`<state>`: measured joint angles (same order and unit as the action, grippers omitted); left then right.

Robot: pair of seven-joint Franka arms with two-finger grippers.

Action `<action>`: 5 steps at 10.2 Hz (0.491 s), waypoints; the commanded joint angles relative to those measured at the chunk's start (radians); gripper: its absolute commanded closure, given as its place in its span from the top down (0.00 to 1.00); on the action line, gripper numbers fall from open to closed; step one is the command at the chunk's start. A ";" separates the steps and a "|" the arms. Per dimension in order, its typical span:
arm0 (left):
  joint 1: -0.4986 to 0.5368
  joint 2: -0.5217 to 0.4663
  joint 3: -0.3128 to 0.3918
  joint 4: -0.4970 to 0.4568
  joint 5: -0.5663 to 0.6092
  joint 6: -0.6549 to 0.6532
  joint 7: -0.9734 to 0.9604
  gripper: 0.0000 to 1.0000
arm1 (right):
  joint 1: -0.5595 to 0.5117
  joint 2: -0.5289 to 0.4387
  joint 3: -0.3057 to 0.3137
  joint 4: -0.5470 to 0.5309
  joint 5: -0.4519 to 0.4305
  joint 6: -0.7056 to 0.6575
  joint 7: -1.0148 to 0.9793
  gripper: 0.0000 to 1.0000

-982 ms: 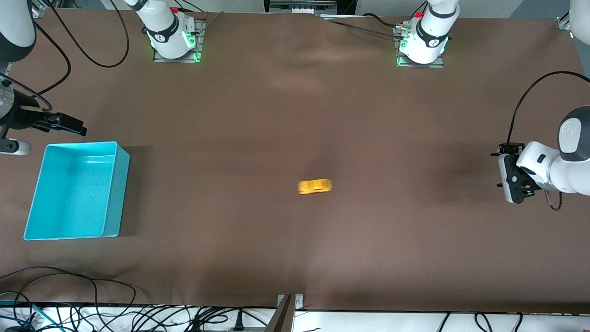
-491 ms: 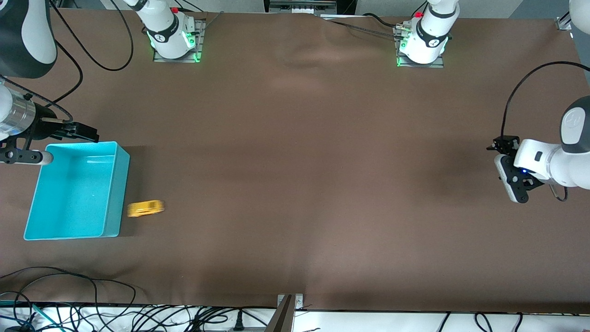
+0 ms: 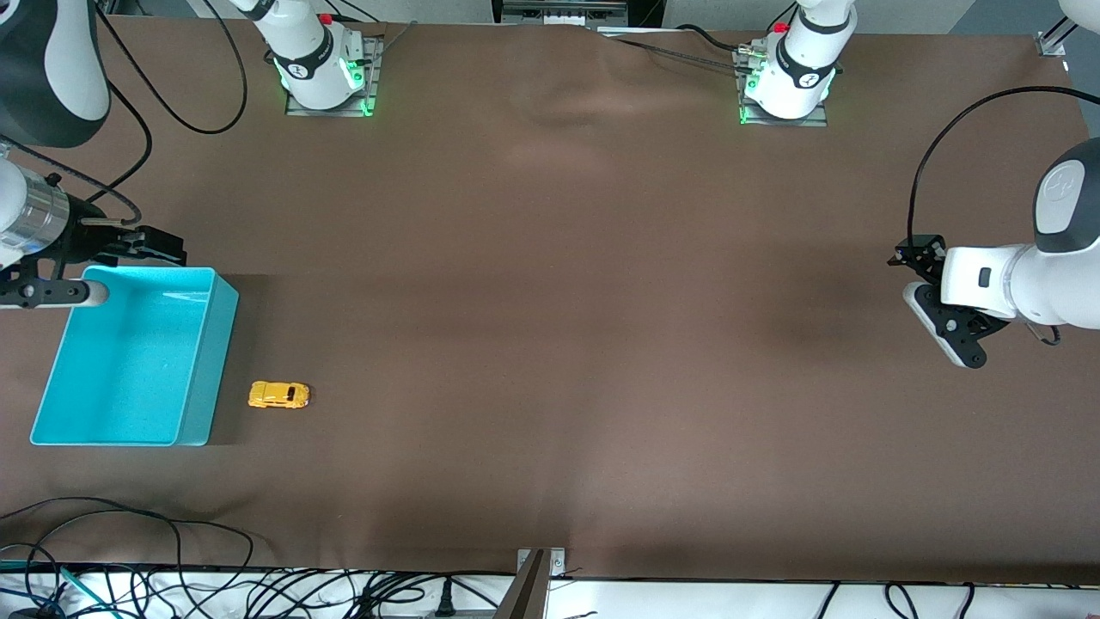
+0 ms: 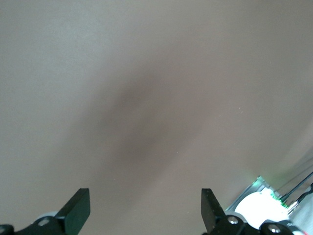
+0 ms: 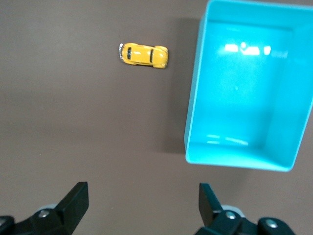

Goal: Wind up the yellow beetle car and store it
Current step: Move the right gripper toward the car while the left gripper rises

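I see the yellow beetle car [image 3: 278,395] sitting on its wheels on the brown table [image 3: 550,344], toward the right arm's end. It lies just beside the turquoise bin [image 3: 211,361], close to the bin's long wall but with a clear strip of table between them, so the two do not touch. The car sits alongside the part of that wall nearer the front camera. In my right wrist view the car [image 5: 144,55] shows sharply, with dark windows and a rounded body, lying crosswise to the long wall of the bin [image 5: 193,112]. The bin holds nothing that I can see; its floor only catches reflections of light.

My right gripper [image 3: 142,246] hangs over the bin's corner that lies farthest from the front camera, at the edge of the table. Its fingers [image 5: 73,203] stand spread wide with nothing between them, and they are well clear of the car.

My left gripper [image 3: 932,301] hovers above bare table at the left arm's end, well apart from both car and bin. Its fingers [image 4: 78,211] are spread wide too and grip nothing; under them I see only brown surface and a soft shadow. That arm is moving.
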<state>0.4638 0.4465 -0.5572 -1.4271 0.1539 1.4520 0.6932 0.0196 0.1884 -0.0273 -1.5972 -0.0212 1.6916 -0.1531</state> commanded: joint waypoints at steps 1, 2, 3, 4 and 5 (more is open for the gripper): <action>0.001 -0.044 -0.010 0.001 -0.059 -0.016 -0.189 1.00 | 0.011 0.032 0.007 0.011 -0.013 0.054 -0.147 1.00; 0.007 -0.063 -0.054 0.002 -0.074 -0.016 -0.301 1.00 | 0.028 0.049 0.012 0.007 -0.017 0.080 -0.184 1.00; -0.003 -0.083 -0.091 0.005 -0.047 -0.019 -0.419 1.00 | 0.037 0.077 0.013 0.005 -0.017 0.100 -0.230 1.00; -0.011 -0.112 -0.102 -0.001 -0.039 -0.027 -0.472 1.00 | 0.048 0.098 0.013 0.003 -0.017 0.130 -0.280 1.00; -0.011 -0.112 -0.102 0.008 -0.039 -0.031 -0.474 1.00 | 0.049 0.118 0.013 0.000 -0.017 0.163 -0.345 1.00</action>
<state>0.4509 0.3634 -0.6604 -1.4214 0.1063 1.4404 0.2539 0.0658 0.2807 -0.0143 -1.6001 -0.0225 1.8200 -0.4186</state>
